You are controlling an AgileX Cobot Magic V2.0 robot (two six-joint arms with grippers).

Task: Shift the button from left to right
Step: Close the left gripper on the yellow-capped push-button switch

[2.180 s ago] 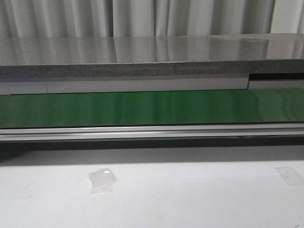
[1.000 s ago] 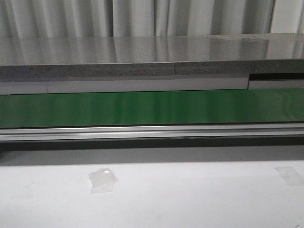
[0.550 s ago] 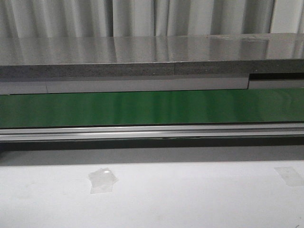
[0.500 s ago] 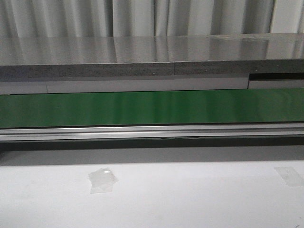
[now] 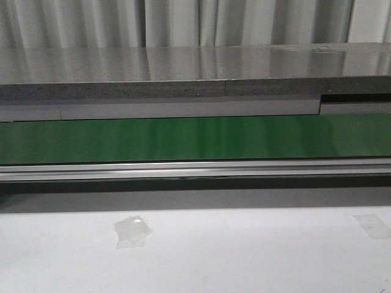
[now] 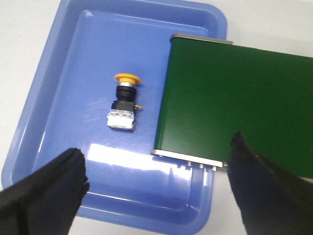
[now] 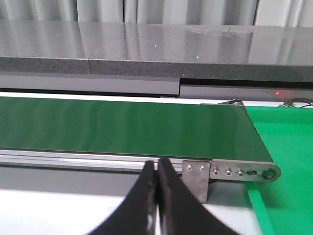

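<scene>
A shallow blue tray holds a single item, the button, which lies on its side near the tray's middle, its yellow head pointing toward the tray's far wall and its black body ending in a pale block. The end of the green conveyor belt overhangs one side of the tray; the button lies just beside that end, apart from it. The left gripper hovers above the tray with its two dark fingers spread wide, holding and touching nothing. In the right wrist view, the right gripper is clenched, fingers pressed together with nothing between them, pointing at the belt's metal side rail; a green surface lies past the belt's end. The front view shows the belt and white desk bearing a scrap of clear tape; neither arm appears there.
</scene>
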